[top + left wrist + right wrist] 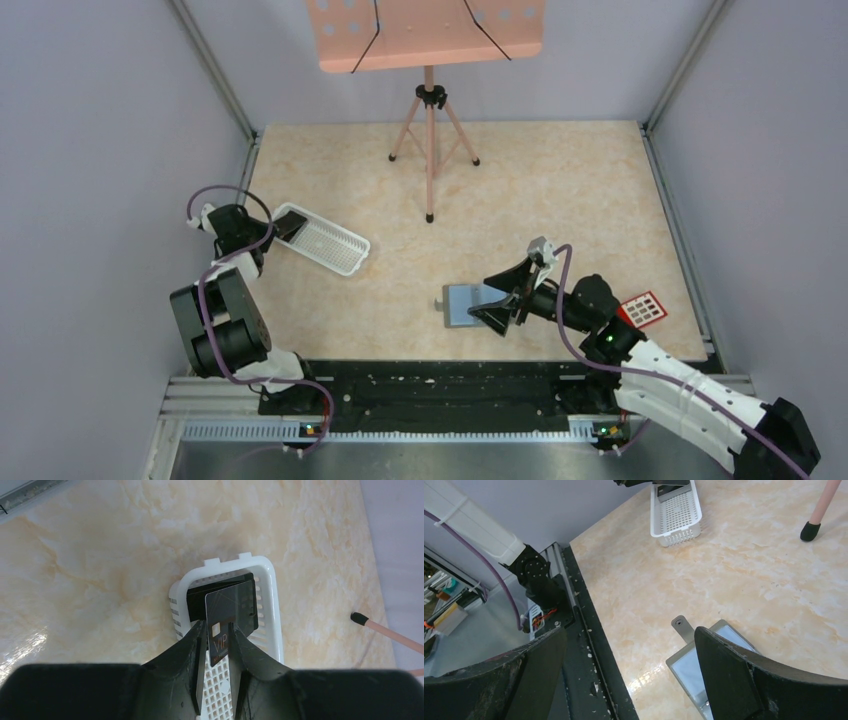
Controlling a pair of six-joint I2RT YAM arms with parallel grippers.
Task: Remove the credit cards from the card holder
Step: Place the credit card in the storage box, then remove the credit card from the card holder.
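Observation:
The card holder point(458, 305) lies open on the table, bluish-grey inside, with a small strap tab; it also shows in the right wrist view point(686, 662). My right gripper point(480, 297) point(639, 680) hovers well above its right part with the jaws wide apart and empty. A red card point(645, 309) with pale squares lies on the table to the right of that arm. My left gripper point(290, 228) point(216, 627) is over the near end of the white tray point(267, 605). A dark card marked VIP point(225, 607) stands tilted between its slightly parted fingertips, leaning on another black card point(197, 597) in the tray.
The white ribbed tray point(335, 247) lies at the left, also seen in the right wrist view point(674, 515). A pink music stand on a tripod point(430, 150) stands at the back middle, with one foot point(357, 616) near the tray. Grey walls close both sides.

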